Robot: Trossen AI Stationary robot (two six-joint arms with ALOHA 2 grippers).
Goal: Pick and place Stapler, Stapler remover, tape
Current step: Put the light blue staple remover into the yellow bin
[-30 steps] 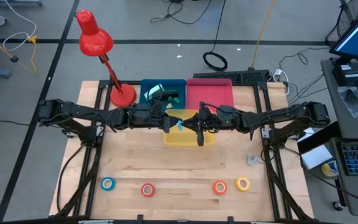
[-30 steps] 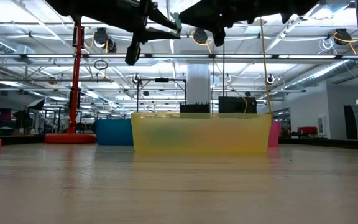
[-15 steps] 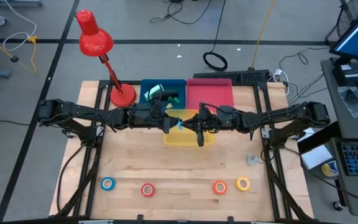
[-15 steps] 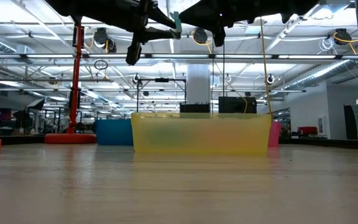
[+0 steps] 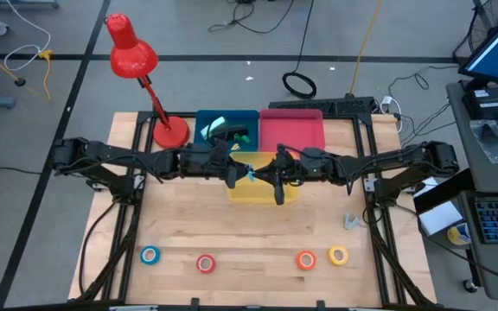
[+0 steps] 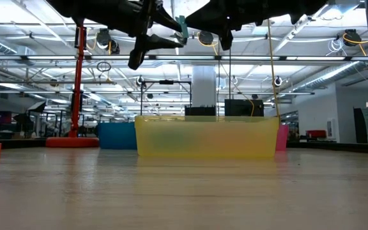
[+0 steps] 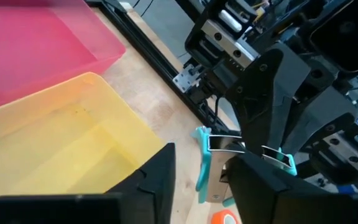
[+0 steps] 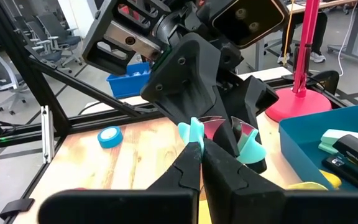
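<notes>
The stapler already lies in the blue bin. Above the yellow bin, the closed right claw pinches the teal staple remover, while the left claw stands partly open beside it. Four tape rolls wait near the desk's front edge.

1. Two dark claws hang close together at the top of the frame, high above the counter.
2. A small teal stapler remover sits between them, at the tips of the left claw, whose fingers stand apart.
3. The right claw points sideways at it.
4. Directly below both stands a yellow bin.
5. A blue bin and a red lamp base lie lower, off to the left claw's side.
</notes>
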